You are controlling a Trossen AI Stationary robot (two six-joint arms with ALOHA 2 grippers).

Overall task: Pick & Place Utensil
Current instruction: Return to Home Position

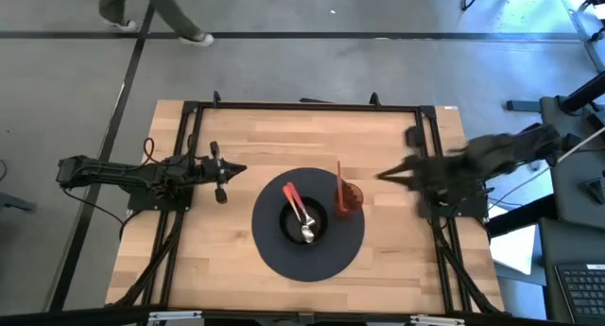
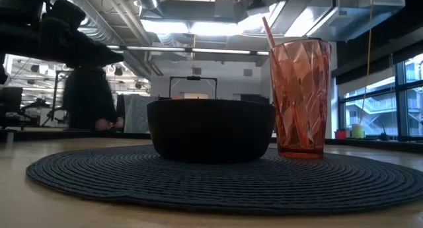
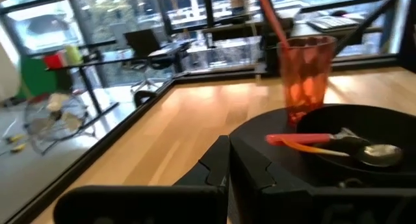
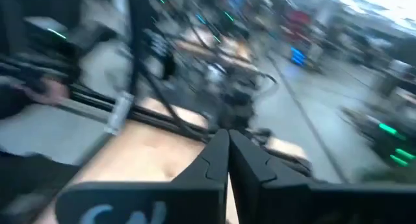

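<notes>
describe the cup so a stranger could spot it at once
On the table lies a round dark mat. The cup stands on it, right of the black bowl. It alone is clear orange-red, faceted, holding a thin red stick.

Obstacles: black bowl [image 1: 319,233], orange cup [image 1: 351,199] beside it, on mat [image 1: 274,260] mid-table | Free: table [image 1: 284,137] far strip, near corners.

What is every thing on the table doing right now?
Black bowl: upright on the mat, utensils inside.
Utensils: lying in the bowl.
Orange cup: upright on the mat, straw in it.
Left gripper: shut, empty.
Right gripper: shut, empty.
</notes>
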